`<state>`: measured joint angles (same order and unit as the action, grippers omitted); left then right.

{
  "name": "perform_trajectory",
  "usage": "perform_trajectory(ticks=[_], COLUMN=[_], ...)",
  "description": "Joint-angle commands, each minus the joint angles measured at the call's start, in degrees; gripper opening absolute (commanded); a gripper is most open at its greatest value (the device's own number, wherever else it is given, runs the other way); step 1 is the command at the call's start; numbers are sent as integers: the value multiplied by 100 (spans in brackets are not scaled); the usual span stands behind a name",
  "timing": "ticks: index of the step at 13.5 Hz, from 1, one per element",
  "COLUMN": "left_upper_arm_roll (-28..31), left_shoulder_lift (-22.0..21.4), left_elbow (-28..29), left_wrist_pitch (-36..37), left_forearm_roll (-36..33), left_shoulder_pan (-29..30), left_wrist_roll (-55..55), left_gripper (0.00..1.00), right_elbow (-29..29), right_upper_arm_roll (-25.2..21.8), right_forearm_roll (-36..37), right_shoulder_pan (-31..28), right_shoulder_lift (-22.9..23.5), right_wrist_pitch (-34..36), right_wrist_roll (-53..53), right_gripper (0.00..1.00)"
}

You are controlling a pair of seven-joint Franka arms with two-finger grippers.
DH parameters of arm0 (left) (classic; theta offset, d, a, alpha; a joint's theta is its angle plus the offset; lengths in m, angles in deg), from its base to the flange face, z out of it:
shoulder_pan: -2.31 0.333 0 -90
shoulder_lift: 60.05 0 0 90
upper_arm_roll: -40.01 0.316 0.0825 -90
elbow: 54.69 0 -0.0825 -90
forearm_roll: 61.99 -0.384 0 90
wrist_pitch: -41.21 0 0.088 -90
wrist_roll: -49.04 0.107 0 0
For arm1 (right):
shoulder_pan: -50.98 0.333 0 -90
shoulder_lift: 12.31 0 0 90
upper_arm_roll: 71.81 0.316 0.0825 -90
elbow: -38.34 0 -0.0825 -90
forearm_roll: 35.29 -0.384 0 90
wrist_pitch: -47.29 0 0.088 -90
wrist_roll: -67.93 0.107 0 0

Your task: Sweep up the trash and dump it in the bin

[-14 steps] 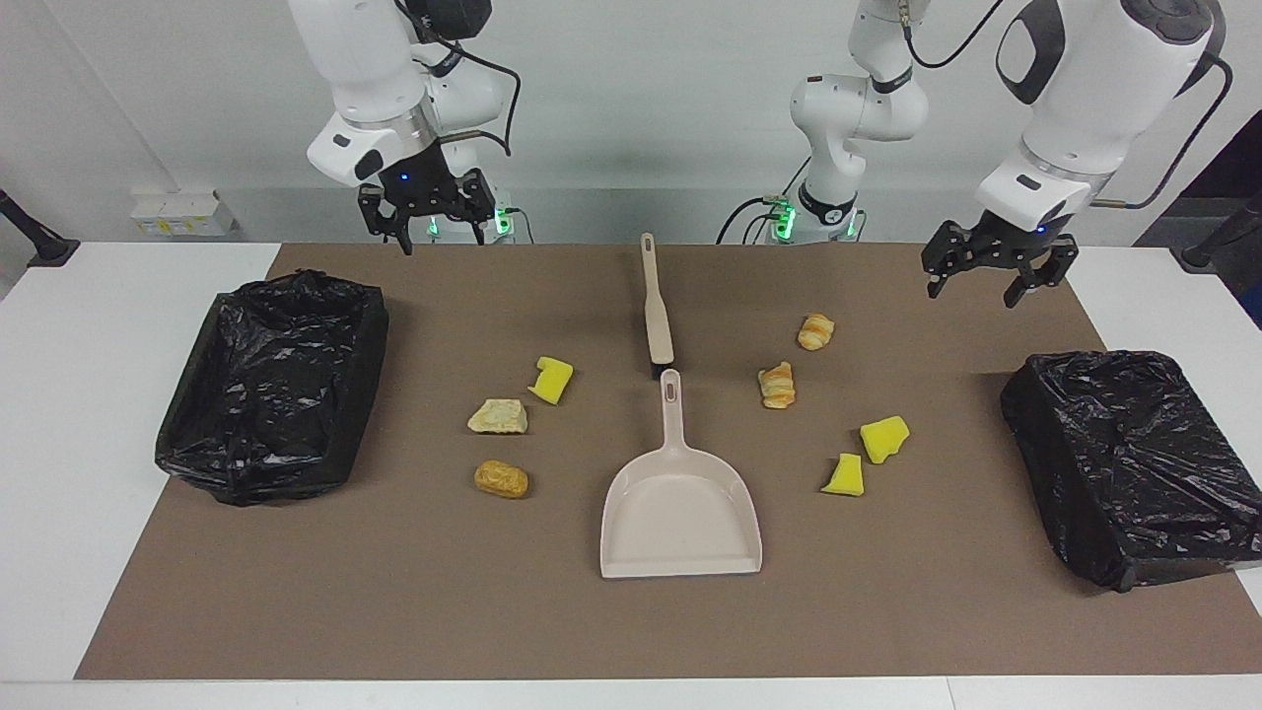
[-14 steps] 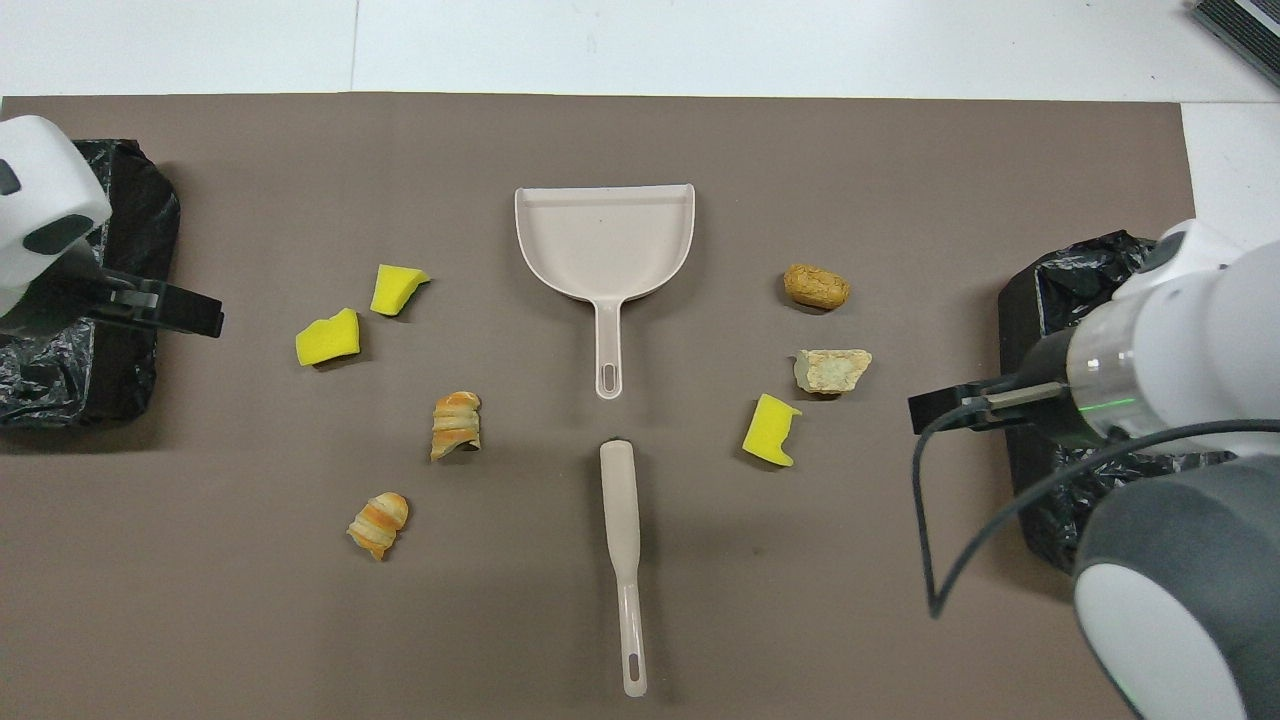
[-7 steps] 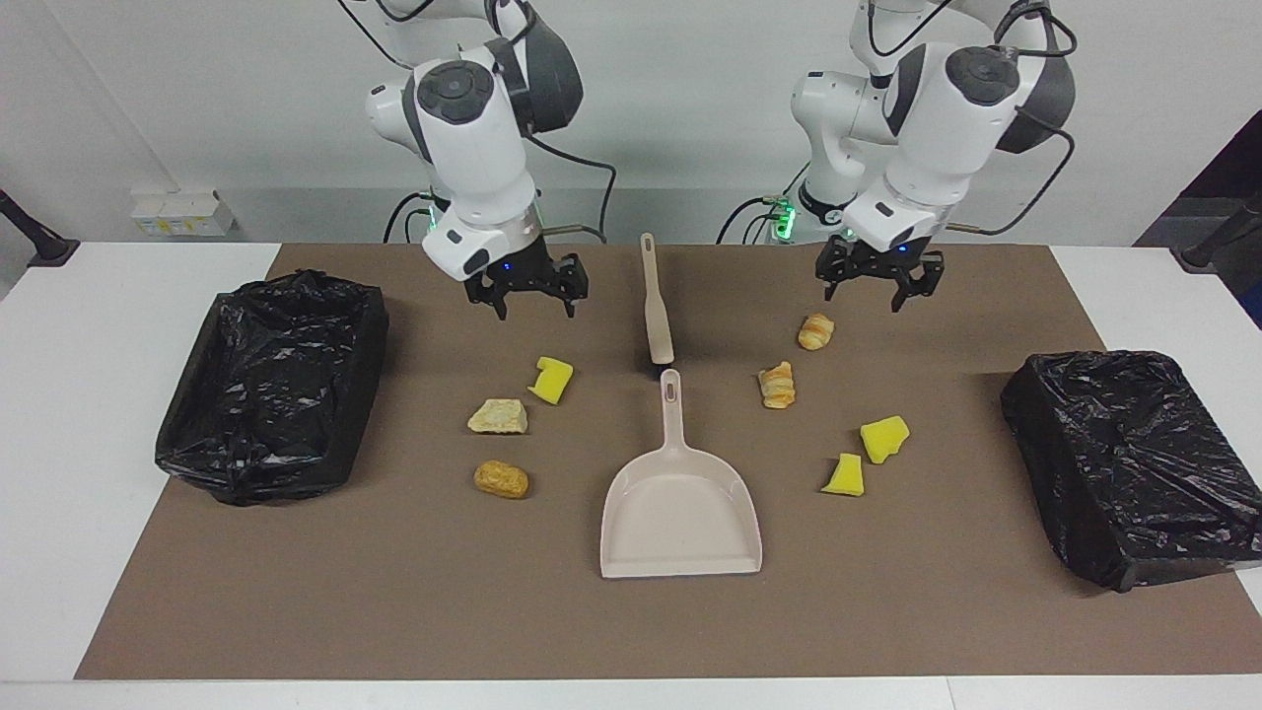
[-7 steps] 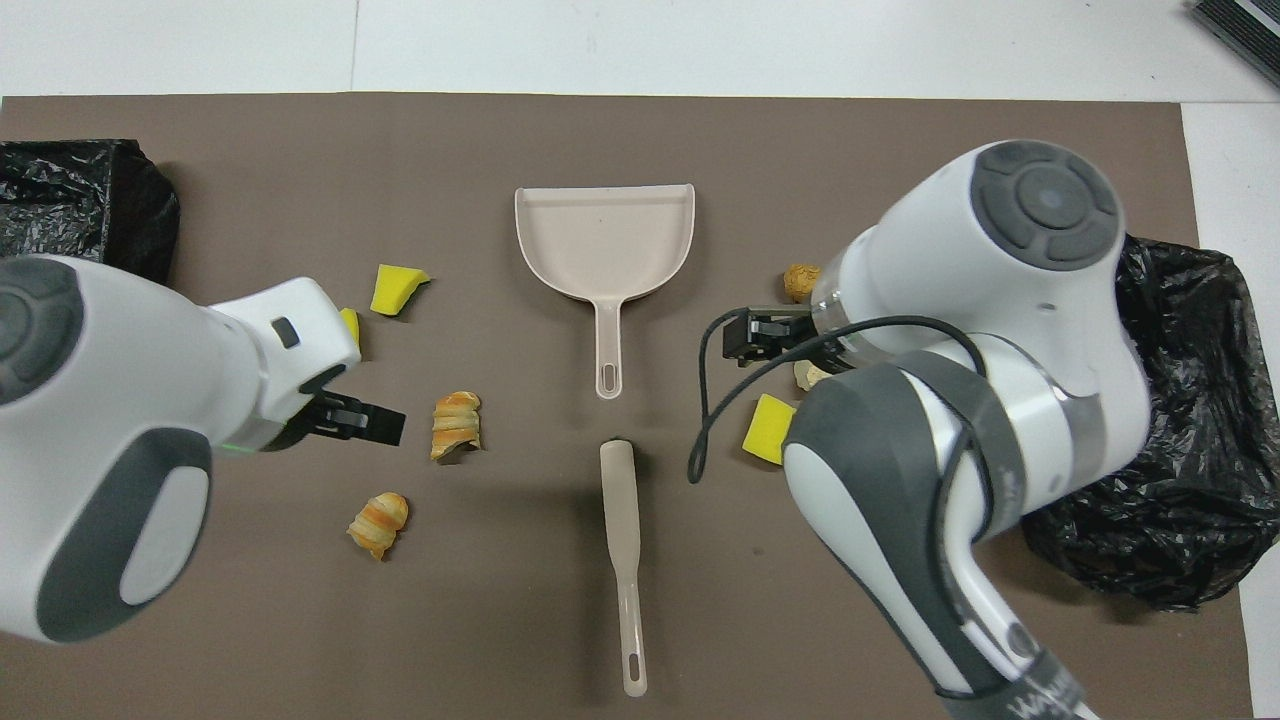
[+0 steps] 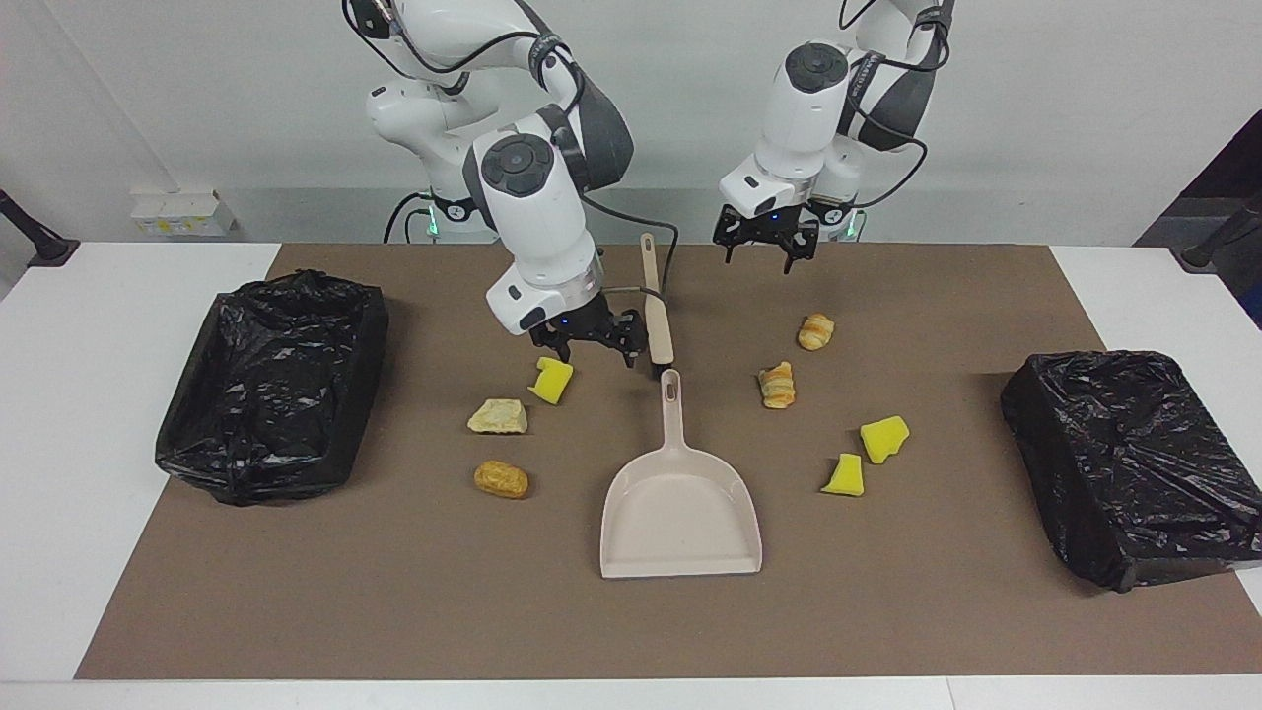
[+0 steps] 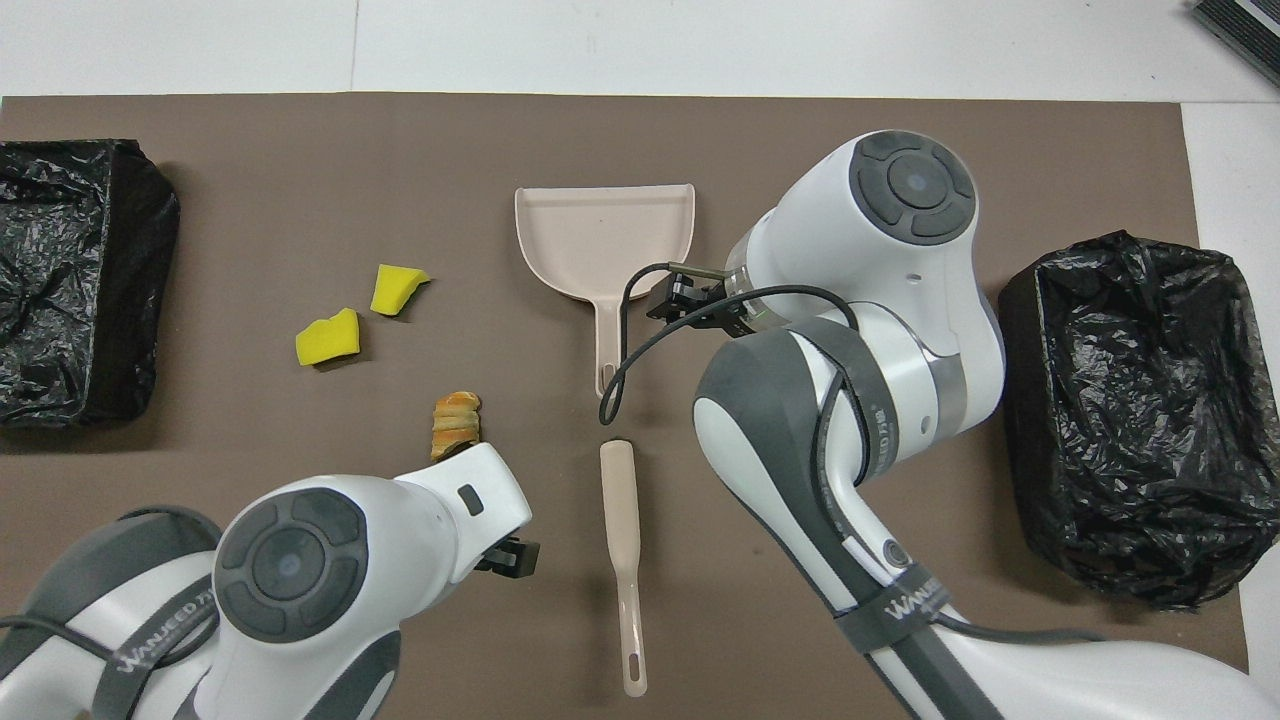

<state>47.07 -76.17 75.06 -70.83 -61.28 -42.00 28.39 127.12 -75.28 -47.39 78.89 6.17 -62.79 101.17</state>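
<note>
Trash lies scattered over the brown mat on the worktop, on both sides of the beige dustpan. Toward the right arm's end sit a yellow sponge chunk, a pale bread lump and, farthest from the robots of the three, a golden-brown roll. Toward the left arm's end lie two croissants, the first nearer to the robots, and two more yellow sponge pieces just beside each other.

The dustpan rests flat at the middle of the mat, its handle pointing toward the robots. The beige brush lies in line with that handle, nearer to the robots, its bristle end just short of the handle's tip.

The right claw hangs well above the mat near the dustpan's handle, its fingers spread apart and holding nothing. The left claw hovers over the mat between the croissants and the brush, fingers also spread and empty.

Two bins lined with black bags stand at the mat's ends: one at the right arm's end, the other at the left arm's end.
</note>
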Motion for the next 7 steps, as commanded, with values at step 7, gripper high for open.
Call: perform_trajectory(ticks=[7], left_upper_arm_roll=[58], left_shoulder_lift=[503], left_elbow=[665], left_wrist_pitch=[-1723], left_forearm_roll=[-27], left_shoulder_pan=[-1686], left_wrist_roll=[-2090], left_gripper=[100], right_elbow=[-738], right_upper_arm_roll=[31], right_forearm_roll=[-310], right_shoulder_pan=[-13], right_shoulder_lift=[743], right_wrist_pitch=[-391], right_wrist_roll=[262], right_gripper=[100])
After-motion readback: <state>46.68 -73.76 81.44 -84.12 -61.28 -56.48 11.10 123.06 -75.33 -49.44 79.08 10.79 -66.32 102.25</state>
